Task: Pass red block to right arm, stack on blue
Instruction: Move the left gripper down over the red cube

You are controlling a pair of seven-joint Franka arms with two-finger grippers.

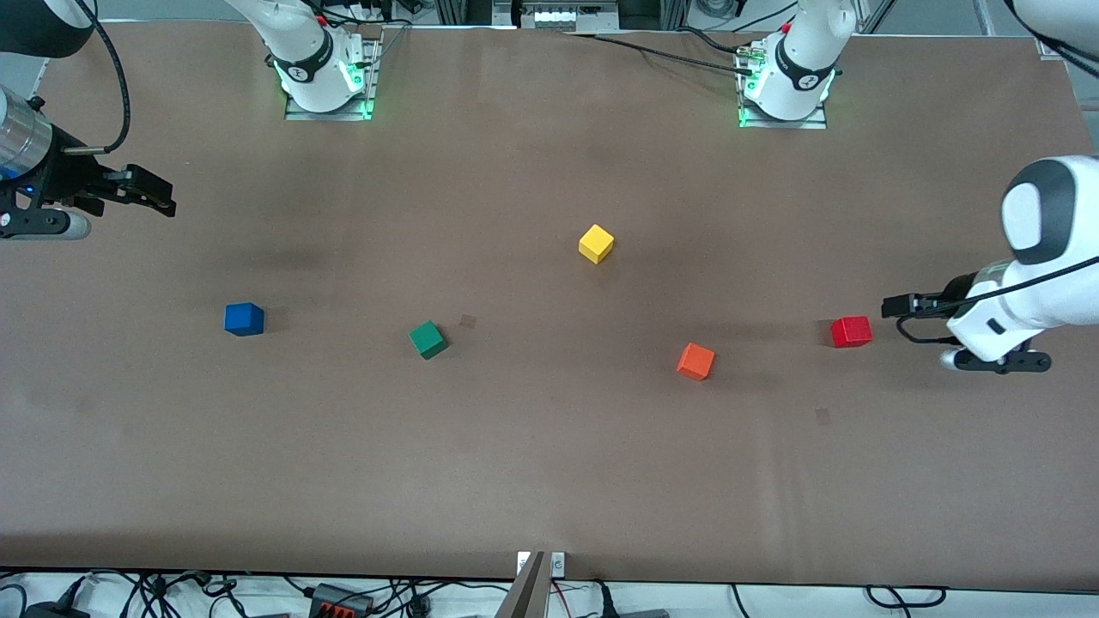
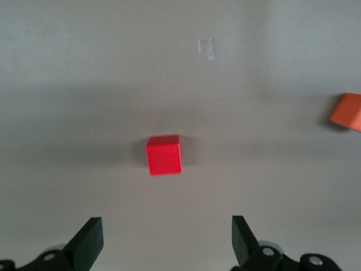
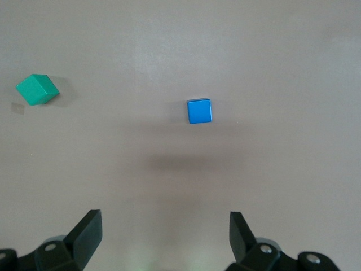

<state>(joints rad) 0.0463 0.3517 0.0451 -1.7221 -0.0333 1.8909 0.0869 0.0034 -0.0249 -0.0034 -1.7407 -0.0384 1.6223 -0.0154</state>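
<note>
Nothing done yet: red block (image 1: 851, 331) sits untouched on bench (image 1: 549, 481), near left arm's end, beside orange cube (image 1: 695, 360). Small bright red cube, clean faces, flat on bench. Left end effector (image 2: 167, 237) hovers just beside red block, fingers spread, empty. Right end effector (image 3: 165, 234) spread, empty, waiting near blue (image 1: 244, 318). You have grasp, handover, stack all left.

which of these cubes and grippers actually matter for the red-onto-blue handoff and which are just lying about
In the job:
red block, on the table at the left arm's end
blue cube, at the right arm's end
left gripper, open, up beside the red block
right gripper, open, waiting above its end of the table

Lying about:
green cube
yellow cube
orange cube
</note>
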